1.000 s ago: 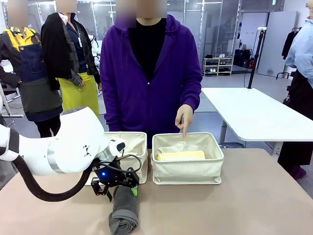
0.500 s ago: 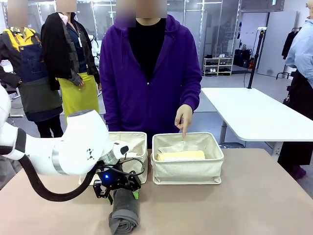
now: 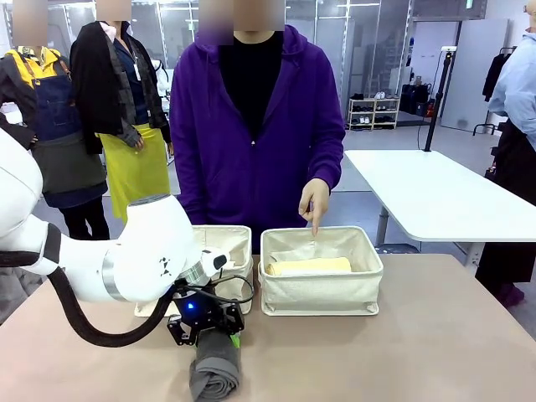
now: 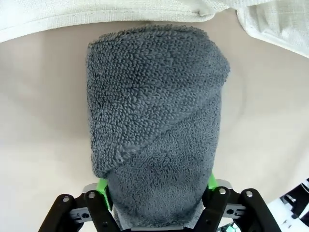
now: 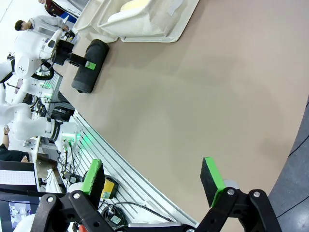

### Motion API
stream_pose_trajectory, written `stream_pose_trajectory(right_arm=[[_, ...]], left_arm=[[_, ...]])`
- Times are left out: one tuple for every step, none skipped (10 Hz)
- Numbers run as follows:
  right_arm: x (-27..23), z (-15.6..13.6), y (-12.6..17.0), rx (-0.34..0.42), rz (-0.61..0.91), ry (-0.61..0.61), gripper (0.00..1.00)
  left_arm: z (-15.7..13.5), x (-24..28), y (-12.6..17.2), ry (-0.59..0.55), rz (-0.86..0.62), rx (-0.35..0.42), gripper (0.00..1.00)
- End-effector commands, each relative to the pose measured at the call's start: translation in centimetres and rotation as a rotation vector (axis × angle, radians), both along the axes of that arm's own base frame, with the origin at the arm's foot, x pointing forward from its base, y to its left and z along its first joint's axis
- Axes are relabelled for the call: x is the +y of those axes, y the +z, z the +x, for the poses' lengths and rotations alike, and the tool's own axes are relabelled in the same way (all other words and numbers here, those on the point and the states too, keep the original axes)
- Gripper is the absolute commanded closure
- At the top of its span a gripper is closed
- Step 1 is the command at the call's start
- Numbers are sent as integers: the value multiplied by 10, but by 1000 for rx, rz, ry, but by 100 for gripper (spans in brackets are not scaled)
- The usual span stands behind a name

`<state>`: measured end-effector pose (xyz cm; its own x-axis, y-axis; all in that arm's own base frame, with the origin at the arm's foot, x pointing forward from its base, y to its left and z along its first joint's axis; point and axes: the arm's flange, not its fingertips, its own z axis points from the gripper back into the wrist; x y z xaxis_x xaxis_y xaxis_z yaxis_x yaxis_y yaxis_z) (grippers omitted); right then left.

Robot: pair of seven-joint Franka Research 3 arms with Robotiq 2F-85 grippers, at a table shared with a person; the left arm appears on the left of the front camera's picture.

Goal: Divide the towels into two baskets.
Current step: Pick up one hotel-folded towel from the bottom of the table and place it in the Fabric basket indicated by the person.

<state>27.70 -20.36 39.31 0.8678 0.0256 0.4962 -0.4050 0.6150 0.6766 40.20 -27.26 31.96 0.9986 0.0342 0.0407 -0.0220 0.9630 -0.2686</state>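
In the front view the left pincer [image 3: 208, 333] is down on the desk [image 3: 419, 352] over the far end of the dark grey towel [image 3: 214, 373], which lies lengthwise at the near left, just in front of the left basket [image 3: 234, 251]. The right basket [image 3: 322, 289] stands beside it and holds the pale yellow towel [image 3: 308, 266]; a person's hand [image 3: 315, 201] points down over its far rim.

The left wrist view shows what the front view hides: the green pads [image 4: 102, 186] sit on either side of the grey towel [image 4: 154, 130], pressing against it, the jaws part closed around the roll. The basket wall [image 4: 96, 14] lies just beyond the towel's far end.

In the right wrist view the right pincer [image 5: 154, 176] hangs wide open and empty above bare desk, well apart from the towel [image 5: 89, 67] and the left pincer [image 5: 87, 62] far off.
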Motion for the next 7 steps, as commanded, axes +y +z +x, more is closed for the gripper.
stream_pose_trajectory(right_arm=[[1, -2, 3, -1, 18, -10, 0], [1, -2, 3, -1, 18, -10, 0], [1, -2, 3, -1, 18, -10, 0], [1, -2, 3, -1, 18, -10, 0], [1, -2, 3, -1, 18, -10, 0], [1, -2, 3, -1, 18, -10, 0], [1, -2, 3, -1, 18, -10, 0]], left_arm=[[0, -7, 2, 9, 17, 11, 40], [-2, -8, 5, 4, 18, 6, 52], [-4, -9, 10, -8, 14, 2, 58], [-8, -10, 19, -51, 7, 2, 58], [-13, -11, 31, -68, 29, -18, 58], [-19, -13, 47, -97, 22, -32, 58], [-29, -18, 71, -139, 31, -59, 58]])
